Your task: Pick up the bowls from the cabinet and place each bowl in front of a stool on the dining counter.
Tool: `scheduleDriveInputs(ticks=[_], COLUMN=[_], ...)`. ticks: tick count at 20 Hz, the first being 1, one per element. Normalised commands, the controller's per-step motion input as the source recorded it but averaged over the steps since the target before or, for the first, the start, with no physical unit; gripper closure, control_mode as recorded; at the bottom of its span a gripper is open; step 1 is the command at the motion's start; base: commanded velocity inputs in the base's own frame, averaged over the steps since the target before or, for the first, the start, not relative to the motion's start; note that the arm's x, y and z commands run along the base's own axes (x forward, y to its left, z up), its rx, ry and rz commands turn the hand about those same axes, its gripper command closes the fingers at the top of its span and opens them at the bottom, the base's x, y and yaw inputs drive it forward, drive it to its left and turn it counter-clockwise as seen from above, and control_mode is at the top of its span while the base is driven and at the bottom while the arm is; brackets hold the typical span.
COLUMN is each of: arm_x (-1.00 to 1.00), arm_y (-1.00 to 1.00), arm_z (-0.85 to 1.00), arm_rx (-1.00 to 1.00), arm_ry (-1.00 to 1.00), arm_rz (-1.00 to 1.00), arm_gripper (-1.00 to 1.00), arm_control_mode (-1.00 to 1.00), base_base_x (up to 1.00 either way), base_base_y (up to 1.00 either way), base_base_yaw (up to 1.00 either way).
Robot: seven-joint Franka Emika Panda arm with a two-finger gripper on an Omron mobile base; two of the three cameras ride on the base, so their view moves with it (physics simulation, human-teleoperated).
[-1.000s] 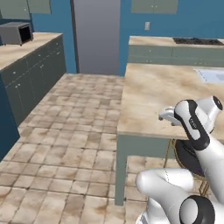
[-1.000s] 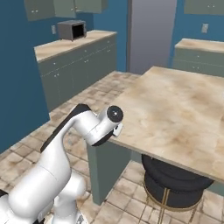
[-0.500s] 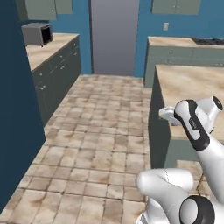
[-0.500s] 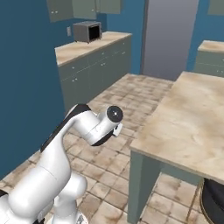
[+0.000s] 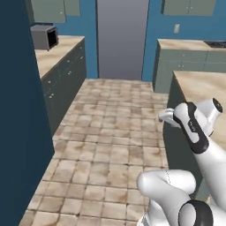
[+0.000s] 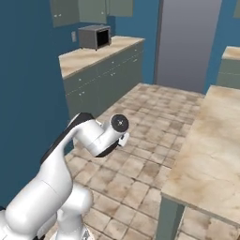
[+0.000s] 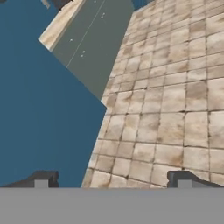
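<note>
Our two-finger gripper (image 7: 112,179) was spread wide, holding nothing, over tan floor tiles (image 7: 175,100). Bowls weren't visible; presumably inside the grey-green wall cabinet (image 6: 77,10). We judged them rigid, glossy, slippery, breakable: pinch the rim. Beige marble dining counter (image 6: 211,154) sat alongside.

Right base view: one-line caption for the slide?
Arm folded above the tiled floor between the dining counter and the microwave worktop.
</note>
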Motion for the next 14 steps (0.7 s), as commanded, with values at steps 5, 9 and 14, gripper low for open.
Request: scheduleDriveInputs(ticks=[5, 9, 14], arm_x=[0.0, 0.0, 0.0], arm_y=[0.0, 0.0, 0.0], arm_z=[0.0, 0.0, 0.0], arm_rx=[0.0, 0.0, 0.0], arm_ry=[0.0, 0.0, 0.0], arm_rz=[0.0, 0.0, 0.0], arm_gripper=[-1.0, -1.0, -1.0], arm_control_mode=[1.0, 1.0, 1.0], base_base_x=[1.0, 1.0, 1.0], base_base_y=[0.0, 0.05, 0.2], base_base_yaw=[-0.11, -0.12, -0.11])
